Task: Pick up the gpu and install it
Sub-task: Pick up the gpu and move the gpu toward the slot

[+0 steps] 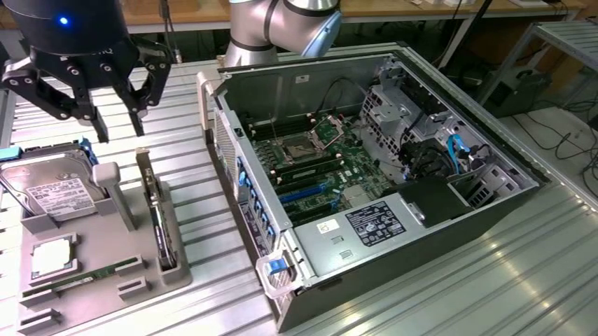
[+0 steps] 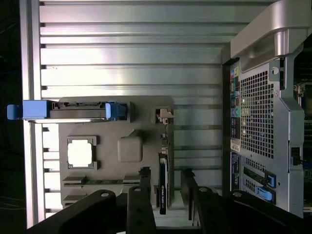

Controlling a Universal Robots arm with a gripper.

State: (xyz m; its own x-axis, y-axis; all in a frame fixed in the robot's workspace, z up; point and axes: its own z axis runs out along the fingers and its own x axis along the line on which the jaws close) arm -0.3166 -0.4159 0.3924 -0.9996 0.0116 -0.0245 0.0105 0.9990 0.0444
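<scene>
While the gripper point(image 1: 120, 133) hangs over the far end of the holder point(image 1: 103, 290) in the exterior view, its jaws are spread wide and hold nothing. On the holder, at the exterior view's left, a hard drive point(image 1: 47, 185) stands tilted, and a CPU point(image 1: 52, 255) and a RAM stick point(image 1: 84, 276) lie flat nearer the camera. The open case point(image 1: 374, 175) lies on the table point(image 1: 178, 105) just beside the holder, at the exterior view's right; its back wall is close to the gpu point(image 1: 157, 217). The gpu stands on its edge in a slot along the holder's side nearest the case. It is lower than the fingertips and apart from them. Nothing lies between the jaws and the card.

From the wrist view, the hard drive point(image 2: 78, 109), the CPU point(image 2: 80, 153) and the RAM stick point(image 2: 97, 180) are on the gray holder point(image 2: 141, 122), all to one side of the card. The case point(image 2: 263, 112) is on the other side, with a strip of table point(image 2: 131, 48) between. The gpu point(image 2: 163, 187) shows edge-on, and the gripper point(image 2: 165, 171) is over it: one of the fingers point(image 2: 141, 200) is on each side of the card, with a gap to each.
</scene>
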